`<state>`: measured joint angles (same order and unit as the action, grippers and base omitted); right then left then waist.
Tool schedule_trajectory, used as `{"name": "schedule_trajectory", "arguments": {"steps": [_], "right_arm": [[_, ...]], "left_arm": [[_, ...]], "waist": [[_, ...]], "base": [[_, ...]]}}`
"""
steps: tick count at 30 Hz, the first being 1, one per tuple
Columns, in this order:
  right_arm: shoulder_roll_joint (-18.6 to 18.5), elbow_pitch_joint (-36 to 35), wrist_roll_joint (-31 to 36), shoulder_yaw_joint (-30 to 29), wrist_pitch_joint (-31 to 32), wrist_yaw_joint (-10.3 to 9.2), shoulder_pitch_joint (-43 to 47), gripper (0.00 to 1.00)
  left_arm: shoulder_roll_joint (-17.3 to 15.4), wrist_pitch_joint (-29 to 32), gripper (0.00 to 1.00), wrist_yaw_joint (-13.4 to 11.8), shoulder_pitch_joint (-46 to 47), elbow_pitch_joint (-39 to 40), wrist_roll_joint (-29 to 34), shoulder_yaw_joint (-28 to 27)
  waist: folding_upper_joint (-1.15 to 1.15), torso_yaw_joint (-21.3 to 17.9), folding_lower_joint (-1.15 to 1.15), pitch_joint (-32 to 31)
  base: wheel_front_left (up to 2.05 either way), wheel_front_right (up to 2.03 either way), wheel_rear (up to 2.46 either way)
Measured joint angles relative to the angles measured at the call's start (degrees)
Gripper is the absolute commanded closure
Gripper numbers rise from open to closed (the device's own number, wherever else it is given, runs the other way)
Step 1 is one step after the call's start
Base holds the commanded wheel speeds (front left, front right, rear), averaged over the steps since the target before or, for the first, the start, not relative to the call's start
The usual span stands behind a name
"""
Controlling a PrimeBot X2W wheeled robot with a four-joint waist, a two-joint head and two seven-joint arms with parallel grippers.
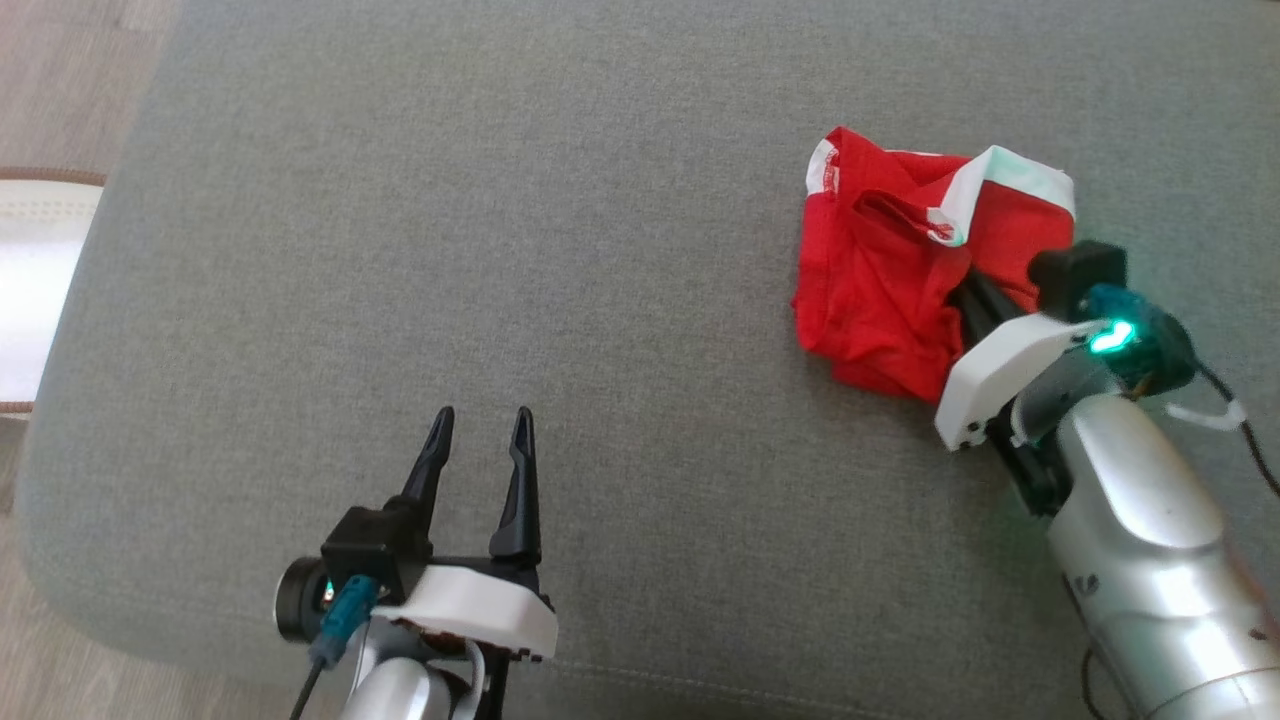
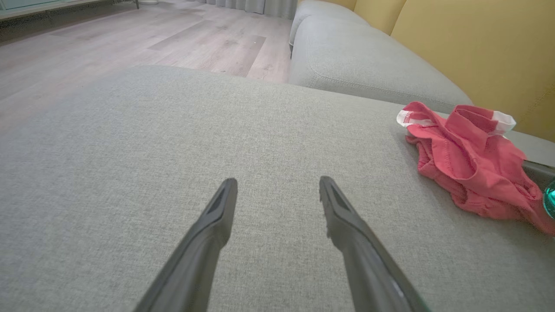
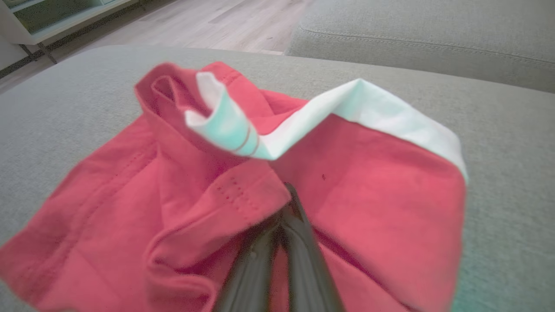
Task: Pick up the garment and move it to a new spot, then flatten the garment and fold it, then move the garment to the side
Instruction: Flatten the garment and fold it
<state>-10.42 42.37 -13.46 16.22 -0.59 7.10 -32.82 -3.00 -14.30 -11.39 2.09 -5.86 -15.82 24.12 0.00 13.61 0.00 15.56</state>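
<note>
I'm working over a broad grey sofa cushion (image 1: 500,250) with a woven cover and a stitched seam along its near edge. A pale wood-plank floor (image 2: 130,34) lies beyond it on the left and far sides. Through the left wrist camera I see a second cushion (image 2: 360,65) of the same grey further off, a yellow backrest (image 2: 477,43) on the right, and the hem of grey curtains (image 2: 256,5) at the far end of the room.

The garment (image 1: 880,290), red with a white waistband (image 1: 1030,180), lies crumpled on the right side of the cushion, toward its far edge. The right jaws are pressed together on a fold of the garment. Their 2 dark fingers (image 3: 303,260) run in under the cloth, so I can't see the tips. The left jaws stand wide, holding nothing, fingers (image 1: 430,460) over bare cushion at the near left, well apart from the garment.

At the left edge of the head view a white object with brown trim (image 1: 30,290) is cut off and I can't identify it. A pale shelf unit (image 3: 43,17) is clipped at the right wrist camera's far left corner. The waistband looks tinted green there.
</note>
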Motion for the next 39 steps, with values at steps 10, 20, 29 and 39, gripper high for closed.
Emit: {"name": "schedule_trajectory", "arguments": {"steps": [10,20,29,39], "right_arm": [[0.20,-2.16,-4.28,10.85,-2.97,0.00,2.05,1.00],[0.01,-5.04,-6.75,20.27,-2.96,0.00,2.97,1.00],[-1.40,-7.57,-10.53,25.60,-0.29,0.00,3.62,1.00],[-4.75,-14.11,-14.34,21.02,-0.40,0.00,5.53,1.00]], "left_arm": [[0.00,0.00,0.00,-0.41,-0.01,0.01,-0.09,-0.35],[0.01,0.00,0.00,-0.71,-0.25,-0.03,-0.09,-0.25],[0.00,0.00,0.00,-0.71,-0.65,-0.44,-0.09,-0.67],[-0.02,0.00,0.00,-0.19,-3.15,-1.31,-0.08,-2.31]], "waist": [[0.00,-1.16,0.00,-1.27],[0.00,-2.50,0.00,-1.85],[0.00,-4.28,0.00,-3.31],[0.00,-6.32,0.00,-7.14]], "base": [[0.00,0.00,0.00],[0.00,0.00,0.00],[0.00,0.00,0.00],[0.00,0.00,0.00]]}}
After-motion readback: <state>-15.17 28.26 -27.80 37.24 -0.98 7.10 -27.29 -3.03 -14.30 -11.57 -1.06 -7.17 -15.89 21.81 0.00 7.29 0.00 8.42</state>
